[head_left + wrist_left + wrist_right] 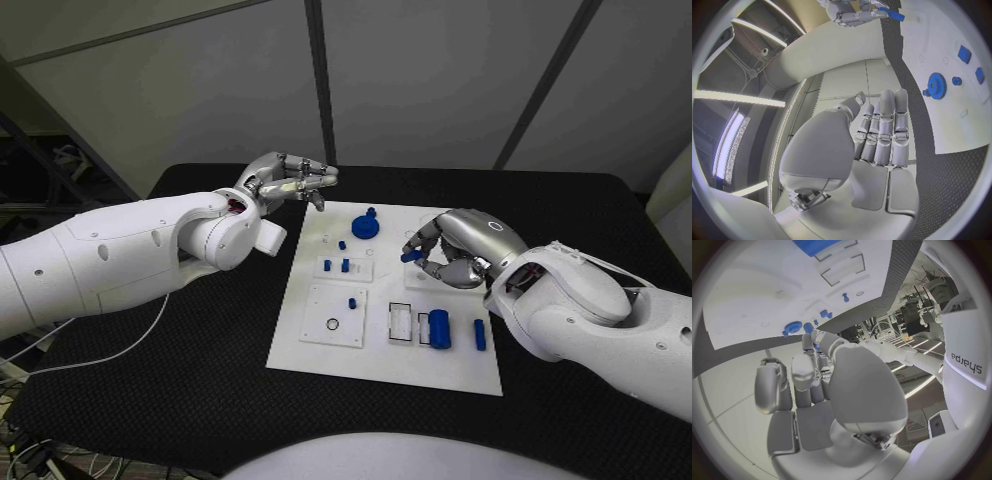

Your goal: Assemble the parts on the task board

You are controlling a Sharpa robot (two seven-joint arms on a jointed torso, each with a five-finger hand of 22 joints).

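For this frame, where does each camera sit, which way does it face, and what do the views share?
Head view: on the robot's head, looking down at the board; both arms, left hand, right hand.
Left wrist view: behind the left hand, facing along its fingers toward the board.
Right wrist view: behind the right hand, facing the board.
Shared: the gear shows in all three views.

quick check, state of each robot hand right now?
Left robot hand: holds nothing, fingers held together, off the task board.
Right robot hand: pinching a small blue part over the board.
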